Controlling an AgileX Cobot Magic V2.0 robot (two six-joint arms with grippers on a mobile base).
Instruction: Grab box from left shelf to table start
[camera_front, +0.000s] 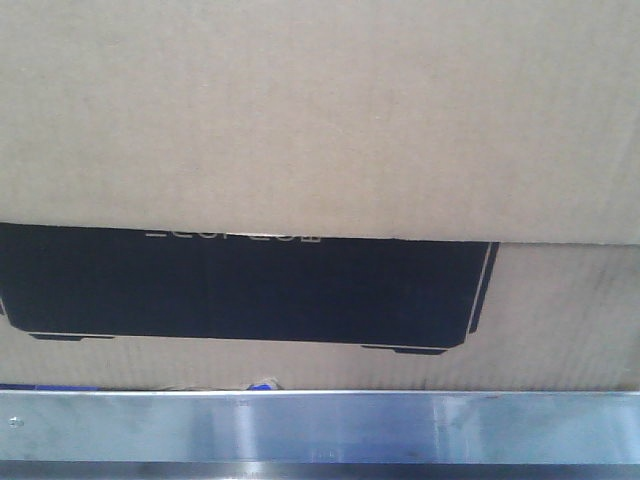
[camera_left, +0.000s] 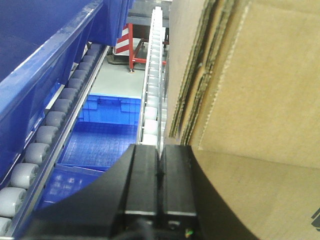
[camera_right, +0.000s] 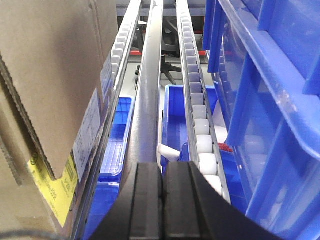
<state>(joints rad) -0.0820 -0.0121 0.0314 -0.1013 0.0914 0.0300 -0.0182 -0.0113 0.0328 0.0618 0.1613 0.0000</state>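
The brown cardboard box with a black printed panel fills the front view, sitting behind the shelf's silver front rail. In the left wrist view the box is right of my left gripper, which is shut and empty, its right side close against the box's side. In the right wrist view the box, with a yellow label, is left of my right gripper, which is shut and empty, apart from the box beside a metal rail. The table is out of view.
White roller tracks run along both sides of the box. Blue plastic bins stand left of the left gripper and right of the right gripper. More blue bins lie on the level below.
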